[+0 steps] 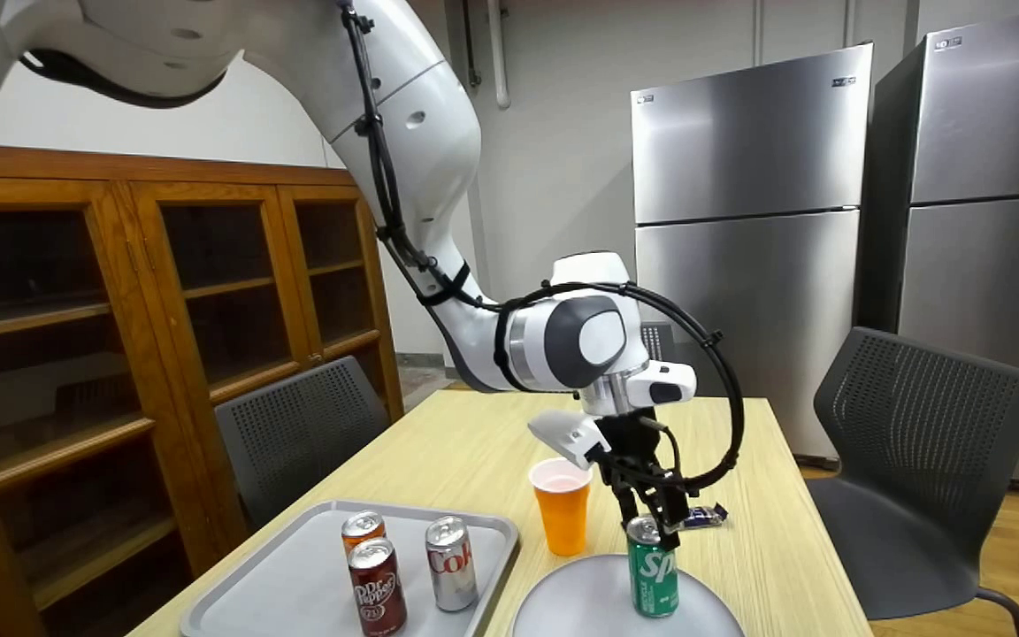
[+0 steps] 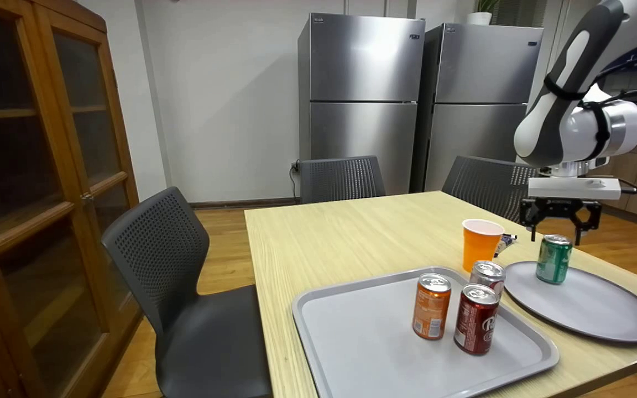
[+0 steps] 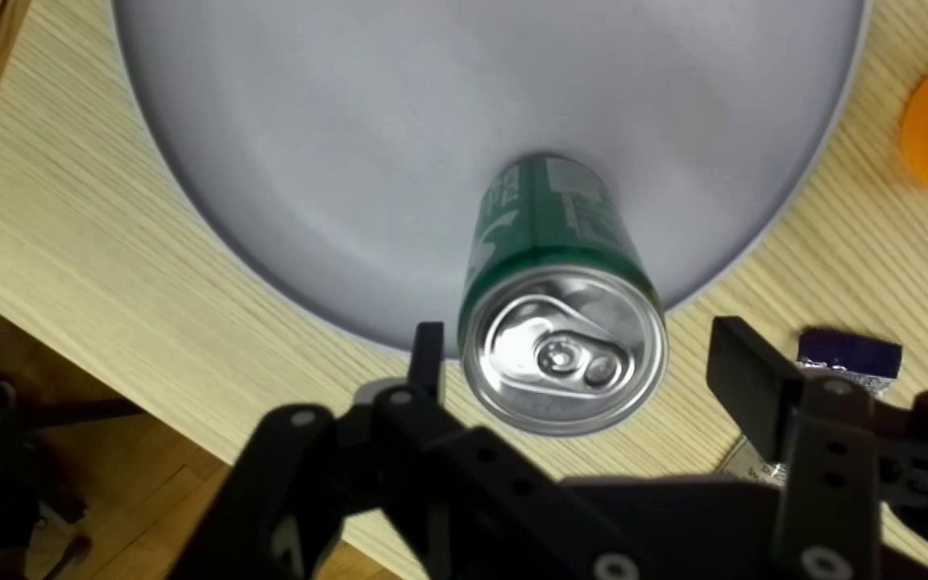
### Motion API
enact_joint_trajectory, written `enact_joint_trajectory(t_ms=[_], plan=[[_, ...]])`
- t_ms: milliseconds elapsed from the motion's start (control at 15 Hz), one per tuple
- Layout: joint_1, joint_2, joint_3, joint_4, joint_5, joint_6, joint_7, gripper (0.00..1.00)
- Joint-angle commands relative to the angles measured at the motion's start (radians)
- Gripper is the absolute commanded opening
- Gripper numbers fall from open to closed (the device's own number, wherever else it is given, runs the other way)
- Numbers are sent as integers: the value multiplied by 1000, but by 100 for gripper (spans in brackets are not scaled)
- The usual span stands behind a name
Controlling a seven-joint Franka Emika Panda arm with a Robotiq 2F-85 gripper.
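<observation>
A green Sprite can (image 3: 553, 217) stands upright on the round grey plate (image 3: 335, 145), near the plate's edge. In the wrist view my gripper (image 3: 577, 326) is open, its fingers on either side of the can's silver top. A gap shows between the can and each finger; the wider one is by the right finger (image 3: 754, 387). Both exterior views show the gripper (image 2: 555, 239) pointing down at the can's top, with the can (image 1: 654, 584) resting on the plate. Beside the right finger, partly hidden by it, lies a dark purple wrapped bar (image 3: 849, 354).
An orange cup (image 1: 563, 513) stands close to the plate. A grey tray (image 2: 363, 342) holds an orange can (image 2: 432, 309), a Dr Pepper can (image 2: 476, 323) and a Diet Coke can (image 1: 451, 566). Dark chairs (image 1: 916, 469) surround the table.
</observation>
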State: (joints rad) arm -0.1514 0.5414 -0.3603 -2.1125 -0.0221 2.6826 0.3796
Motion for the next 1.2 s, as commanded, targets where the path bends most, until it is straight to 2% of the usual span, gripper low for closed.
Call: enact_joint_trajectory(t_ms=[0,600,1133], plan=[[-21,-20,14,21,17,-34,-37,100],[22,-97,-3,-27,-9,-1,-6,100],[128,-226,-22,-159,-77,39,60,100]])
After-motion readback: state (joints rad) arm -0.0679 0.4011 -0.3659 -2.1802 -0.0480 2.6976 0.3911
